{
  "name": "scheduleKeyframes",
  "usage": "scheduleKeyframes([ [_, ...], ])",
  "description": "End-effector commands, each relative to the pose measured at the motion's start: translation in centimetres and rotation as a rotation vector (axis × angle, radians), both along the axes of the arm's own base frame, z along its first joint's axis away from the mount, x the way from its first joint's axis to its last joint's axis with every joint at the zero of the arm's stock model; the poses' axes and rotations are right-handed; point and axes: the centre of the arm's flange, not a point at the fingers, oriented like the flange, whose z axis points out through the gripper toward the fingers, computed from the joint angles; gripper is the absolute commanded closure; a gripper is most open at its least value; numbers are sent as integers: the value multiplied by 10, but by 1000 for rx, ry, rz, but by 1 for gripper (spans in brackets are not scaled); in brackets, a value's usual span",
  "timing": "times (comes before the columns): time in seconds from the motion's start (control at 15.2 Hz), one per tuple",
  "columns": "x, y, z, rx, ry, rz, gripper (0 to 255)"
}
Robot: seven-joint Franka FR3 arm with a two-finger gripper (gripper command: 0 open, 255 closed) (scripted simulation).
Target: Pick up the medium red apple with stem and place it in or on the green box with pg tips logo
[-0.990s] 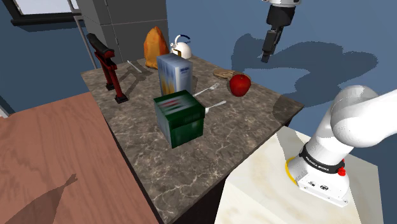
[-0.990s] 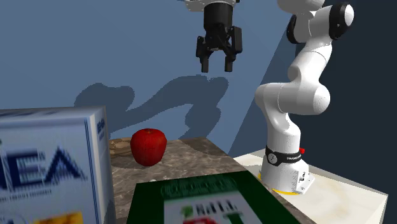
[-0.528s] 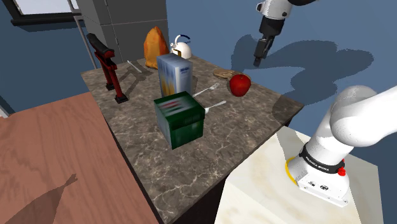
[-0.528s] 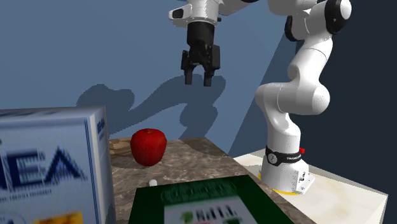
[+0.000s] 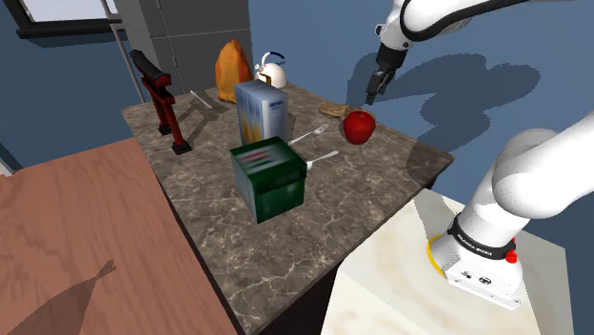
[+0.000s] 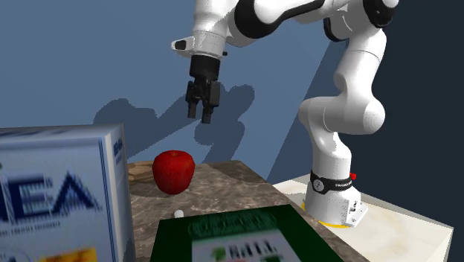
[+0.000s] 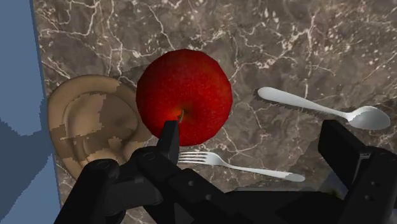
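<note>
On the dark marbled bench (image 5: 286,238) you'll see a blue-and-white carton (image 5: 260,108) standing upright. Behind it, at the far edge, sit an orange lump (image 5: 233,68) and a white kettle (image 5: 271,68). A red-and-black tool (image 5: 162,100) stands toward the shoulder view's left. A fork (image 7: 235,164) and a spoon (image 7: 324,108) lie near each other, not touching. A brown round dish (image 7: 95,124) rests at the bench edge by the blue wall.

green box (image 6: 247,237) logo blurred, btm cropped
</note>
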Motion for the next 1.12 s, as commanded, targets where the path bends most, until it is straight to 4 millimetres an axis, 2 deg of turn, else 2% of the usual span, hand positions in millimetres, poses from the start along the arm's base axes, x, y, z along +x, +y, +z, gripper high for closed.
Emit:
scheduleKeyframes([
  [0.0,12,-14,-13,-3,-25,-12,0],
  [0.26,36,-48,-38,-8,-70,-36,0],
  [0.33,38,-51,-41,-8,-74,-38,0],
  [0.79,47,-53,-80,-8,-74,-38,0],
  [1.06,47,-53,-80,-8,-74,-38,0],
])
